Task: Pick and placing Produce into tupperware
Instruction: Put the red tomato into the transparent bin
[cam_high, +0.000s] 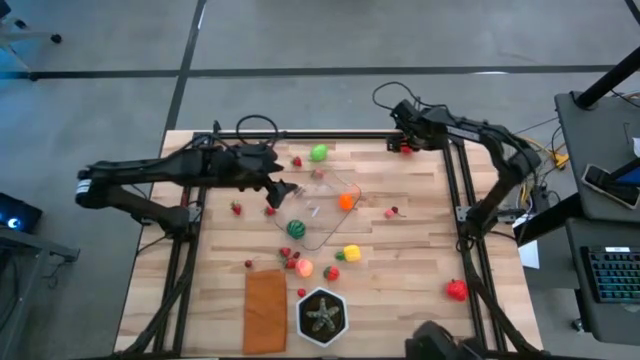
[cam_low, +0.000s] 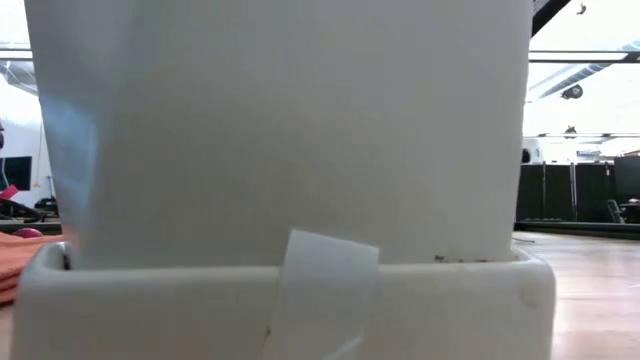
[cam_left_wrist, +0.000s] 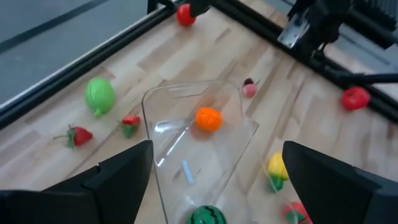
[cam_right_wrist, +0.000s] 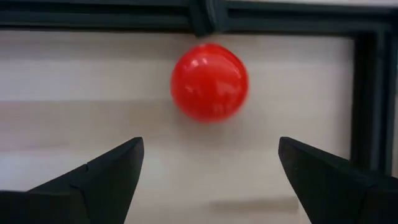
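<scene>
**Desk:** What do the right arm's fingers (cam_right_wrist: 106, 180) show?

**Photographer:** They are spread wide and hold nothing. A glossy red ball (cam_right_wrist: 209, 81) lies just beyond their tips, roughly centred on the gap, hard against the black frame rail (cam_right_wrist: 186, 15) at the table's far corner. The right gripper (cam_high: 402, 141) hovers there, well apart from everything else.

**Desk:** And the left?

**Photographer:** The left gripper (cam_high: 288, 190) is also parted and empty. Past its fingers (cam_left_wrist: 118, 180) sits the tupperware (cam_left_wrist: 239, 134), clear plastic with an orange fruit (cam_left_wrist: 208, 119) inside. A small watermelon (cam_left_wrist: 207, 216) lies between the fingertips at the container's near rim. Out to either side are a green fruit (cam_left_wrist: 99, 95), a strawberry (cam_left_wrist: 77, 135) and a yellow piece (cam_left_wrist: 278, 167).

**Desk:** How should the right arm's pick go?

**Photographer:** My judgement: come down straight with the ball kept centred. Round and smooth, it could roll or squirt sideways along the rail, and the far finger has little room beside the frame. Close gently, then lift clear before carrying it over to the container.

**Desk:** Progress?

**Photographer:** Early; most produce is on the wooden table (cam_high: 400, 270).
</scene>
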